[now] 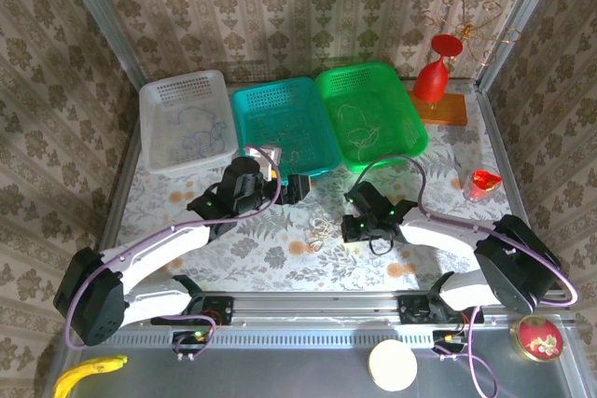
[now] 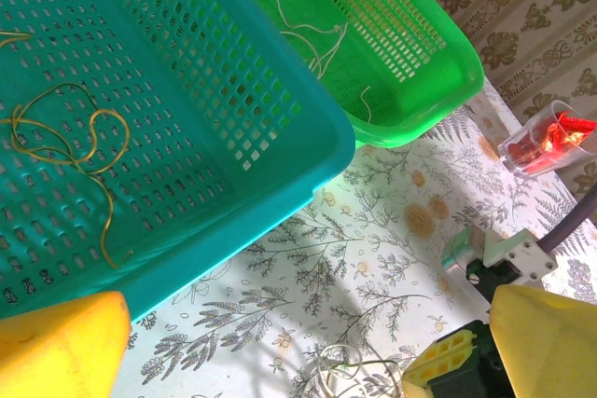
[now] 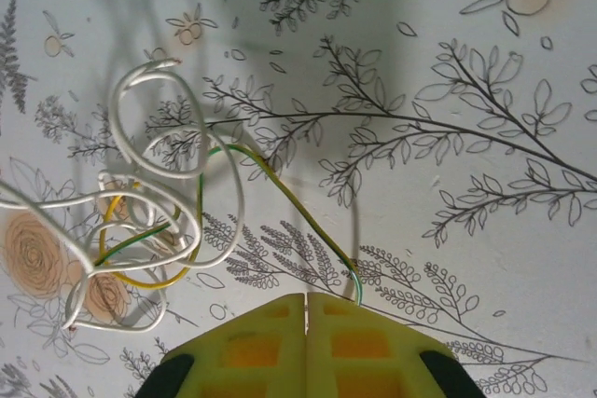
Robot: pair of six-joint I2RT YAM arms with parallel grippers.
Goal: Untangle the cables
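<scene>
The right gripper (image 3: pixel 306 309) is pinched shut on the loose end of a yellow-green wire (image 3: pixel 280 184), right beside the cables (image 3: pixel 149 221), a white-and-yellow knot lying on the floral tablecloth (image 3: pixel 448 62). Looks like the pull-one-strand-free step, so the next move probably wants a slow drag away from the knot. Just past the knot the left gripper (image 1: pixel 298 187) hangs wide open and empty. Farther back is the teal basket (image 1: pixel 270 90), then patterned wallpaper (image 1: pixel 280 6).

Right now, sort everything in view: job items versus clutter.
Job: tangled white and yellow-green wires, white basket, teal basket, green basket.
Lying about: banana, red goblet, clear cup, cream disc, red tin.
</scene>
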